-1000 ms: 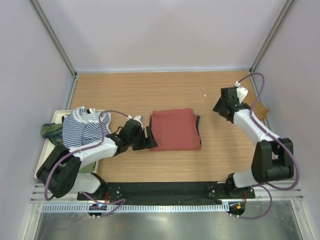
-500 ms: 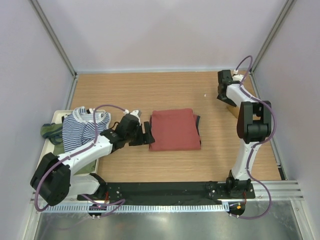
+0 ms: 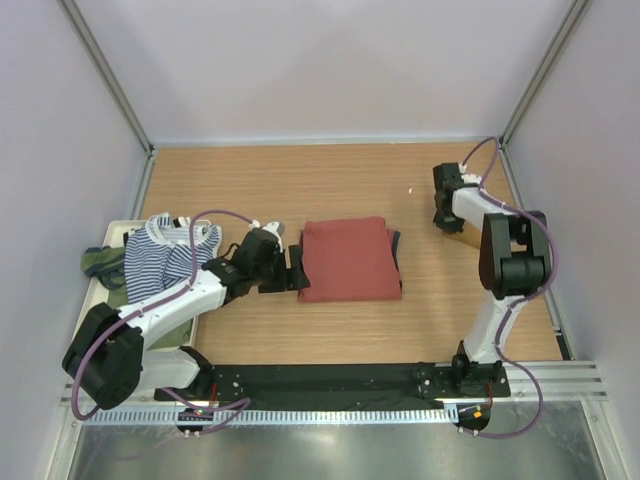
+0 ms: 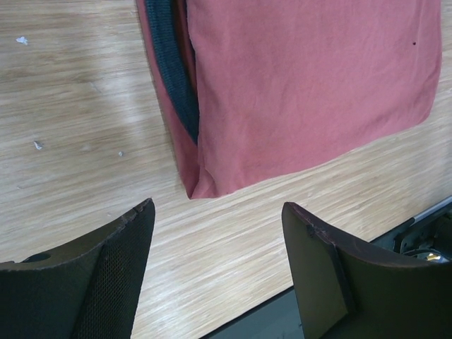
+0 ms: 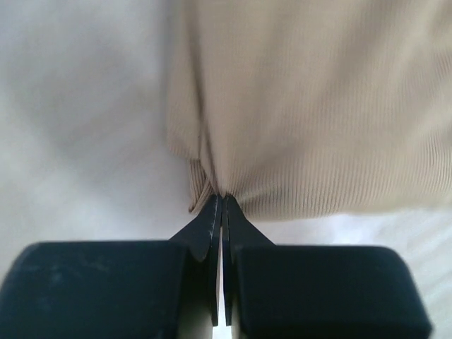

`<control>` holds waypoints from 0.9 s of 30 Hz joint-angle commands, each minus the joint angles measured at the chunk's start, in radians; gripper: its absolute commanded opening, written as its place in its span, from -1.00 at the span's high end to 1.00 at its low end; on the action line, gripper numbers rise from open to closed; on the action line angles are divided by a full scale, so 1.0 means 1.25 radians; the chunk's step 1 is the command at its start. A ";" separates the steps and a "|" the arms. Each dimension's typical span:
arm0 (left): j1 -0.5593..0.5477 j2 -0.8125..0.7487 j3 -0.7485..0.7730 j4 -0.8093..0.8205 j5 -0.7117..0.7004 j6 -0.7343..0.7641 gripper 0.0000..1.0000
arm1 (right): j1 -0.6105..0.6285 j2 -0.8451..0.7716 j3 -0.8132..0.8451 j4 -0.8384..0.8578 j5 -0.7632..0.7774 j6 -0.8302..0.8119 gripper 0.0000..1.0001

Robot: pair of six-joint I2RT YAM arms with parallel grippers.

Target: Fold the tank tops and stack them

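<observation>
from above, your rust-red tank top [image 3: 348,260] lies folded square mid-desk [image 3: 300,180], with open wood beyond it. the striped tank top [image 3: 165,255] is heaped on the left tray [image 3: 82,325].

left wrist: your left gripper [image 4: 219,212] is spread, just short of the red corner.

right wrist: your right gripper [image 5: 220,201] pinches the ribbed tan tank top [image 5: 318,106] at its edge.

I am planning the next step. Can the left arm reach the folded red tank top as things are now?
Probably yes: the left gripper is open, right beside a corner of the red tank top, with only bare table between them.
</observation>
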 commanded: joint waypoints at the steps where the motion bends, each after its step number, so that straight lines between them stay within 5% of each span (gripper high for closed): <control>1: 0.004 0.005 0.038 0.000 0.026 0.010 -0.47 | 0.058 -0.201 -0.177 0.003 -0.096 -0.004 0.93; 6: 0.000 0.031 0.065 0.001 0.042 0.010 -0.45 | 0.230 -0.385 -0.382 -0.006 -0.161 0.046 0.83; 10: -0.011 0.065 0.100 0.006 0.051 0.004 -0.47 | 0.309 -0.458 -0.409 -0.046 -0.195 0.100 -0.37; 11: -0.014 0.075 0.108 0.014 0.063 0.000 -0.49 | 0.307 -0.474 -0.407 -0.050 -0.193 0.102 -0.43; 15: -0.037 0.128 0.181 0.043 0.083 -0.030 -0.50 | 0.284 -0.549 -0.340 -0.072 -0.192 0.055 -0.47; 21: -0.113 0.254 0.328 0.060 0.037 -0.042 -0.51 | 0.086 -0.555 -0.293 -0.036 -0.383 -0.008 -0.36; 27: -0.117 0.449 0.454 0.060 0.077 -0.062 -0.49 | -0.004 -0.536 -0.306 0.028 -0.413 0.005 -0.36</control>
